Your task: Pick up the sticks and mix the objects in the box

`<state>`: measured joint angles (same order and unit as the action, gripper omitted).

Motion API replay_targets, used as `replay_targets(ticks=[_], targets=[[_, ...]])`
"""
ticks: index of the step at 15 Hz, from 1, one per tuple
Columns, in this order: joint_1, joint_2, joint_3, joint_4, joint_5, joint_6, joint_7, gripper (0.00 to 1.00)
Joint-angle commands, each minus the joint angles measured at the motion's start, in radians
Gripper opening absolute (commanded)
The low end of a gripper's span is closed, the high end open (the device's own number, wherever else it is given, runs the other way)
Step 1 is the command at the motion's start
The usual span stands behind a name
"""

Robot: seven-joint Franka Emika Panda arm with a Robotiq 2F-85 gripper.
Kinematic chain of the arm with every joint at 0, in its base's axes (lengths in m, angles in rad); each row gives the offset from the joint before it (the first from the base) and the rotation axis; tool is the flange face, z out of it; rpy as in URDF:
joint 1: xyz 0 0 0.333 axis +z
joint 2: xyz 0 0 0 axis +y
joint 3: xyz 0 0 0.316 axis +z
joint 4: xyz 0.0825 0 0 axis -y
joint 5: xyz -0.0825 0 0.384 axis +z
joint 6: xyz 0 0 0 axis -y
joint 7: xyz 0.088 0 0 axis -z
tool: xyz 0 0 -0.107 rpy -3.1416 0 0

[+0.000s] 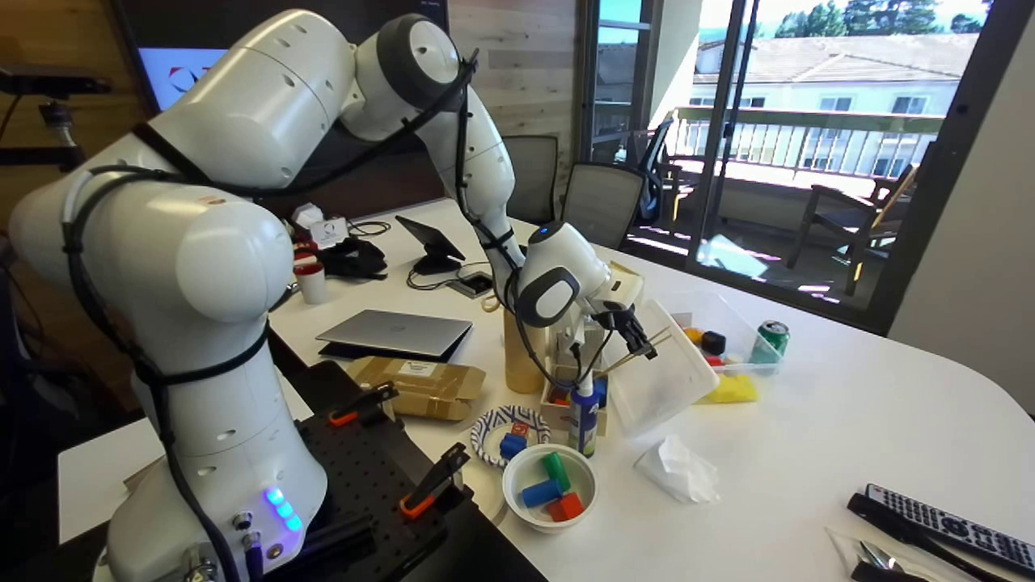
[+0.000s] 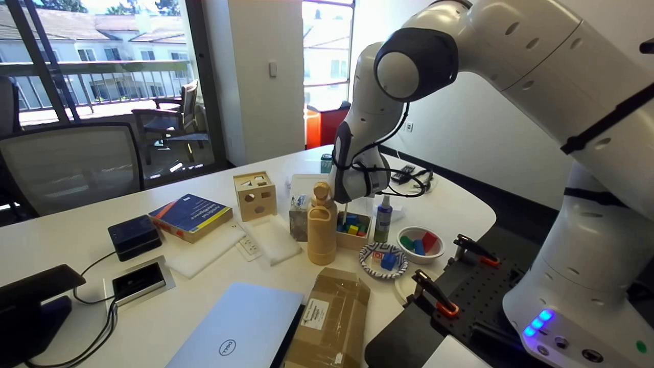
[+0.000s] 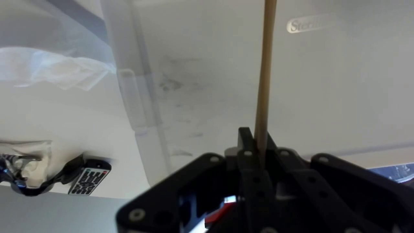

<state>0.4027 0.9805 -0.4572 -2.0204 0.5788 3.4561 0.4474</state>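
Note:
The box is a small open box of blocks near a round white bowl [image 1: 548,525], which also shows in an exterior view [image 2: 420,259]. The bowl holds a green block [image 1: 555,469], a blue block [image 1: 540,493] and a red block [image 1: 565,508]. My gripper [image 1: 647,349] is beyond the bowl, raised over a white plastic lid. It is shut on thin tan sticks [image 1: 627,360], held slanting. In the wrist view a stick [image 3: 265,81] stands out from between the fingertips [image 3: 258,139]; I cannot tell there whether it is one or two. A stick end [image 2: 345,210] shows below the hand, whose fingers are hidden there.
A blue spray bottle [image 1: 584,424] stands between bowl and gripper. Near it are the small box of blocks [image 2: 352,240], a patterned plate [image 1: 485,440] and a tall tan bottle [image 2: 321,235]. The white lid [image 1: 659,392] leans against a clear bin [image 1: 740,319]. Crumpled paper [image 1: 681,473] lies nearby.

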Motion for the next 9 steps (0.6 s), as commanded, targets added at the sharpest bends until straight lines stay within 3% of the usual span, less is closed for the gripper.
replay_targets(ticks=[1,7,9], targets=[[-0.002,-0.005,0.003,-0.024,0.051,0.000,-0.070,0.02],[0.024,0.000,-0.033,-0.054,0.148,0.000,-0.087,0.02],[0.065,0.024,-0.091,-0.055,0.134,0.000,0.001,0.02]])
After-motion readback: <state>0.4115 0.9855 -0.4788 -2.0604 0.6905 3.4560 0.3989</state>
